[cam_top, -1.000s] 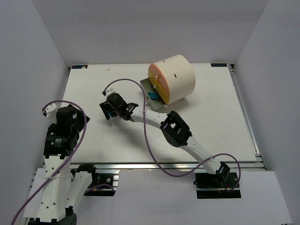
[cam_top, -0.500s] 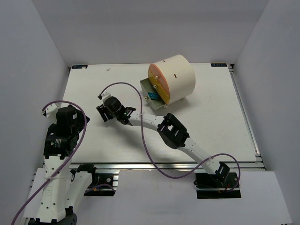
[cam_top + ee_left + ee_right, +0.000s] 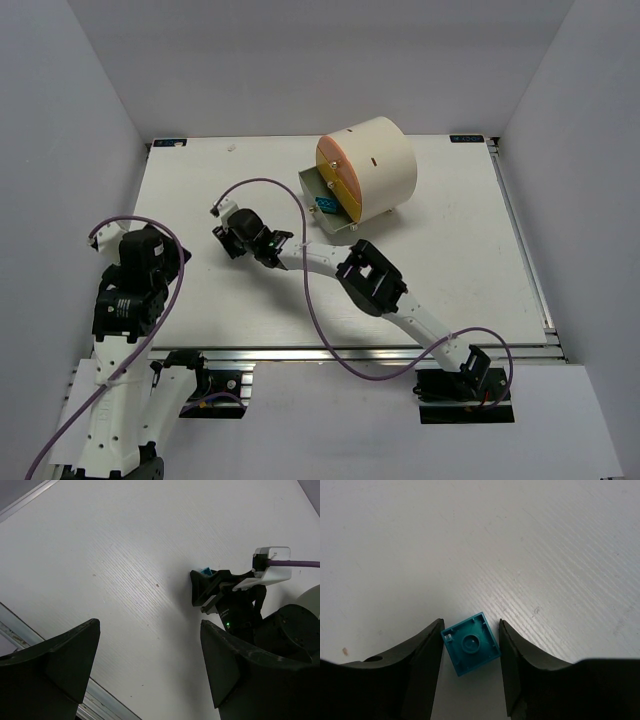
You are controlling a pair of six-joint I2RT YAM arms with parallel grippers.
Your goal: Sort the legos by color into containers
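A teal-blue lego lies upside down on the white table, between the fingers of my right gripper. The jaws are closed on it; its left corner is at the left finger, and its right corner is at the right finger. In the top view this gripper is left of centre, and the brick is hidden under it. The left wrist view shows a sliver of the brick at the fingers. My left gripper is open and empty above bare table. The cream drum with an orange face lies at the back.
A small flap sticks out at the drum's orange end with another teal-blue brick on it. The right arm's purple cable loops over the table. A metal rail runs along the near edge.
My right gripper has come down a little and closed on the brick, and the cable loop has shifted with it. The left arm has barely moved.
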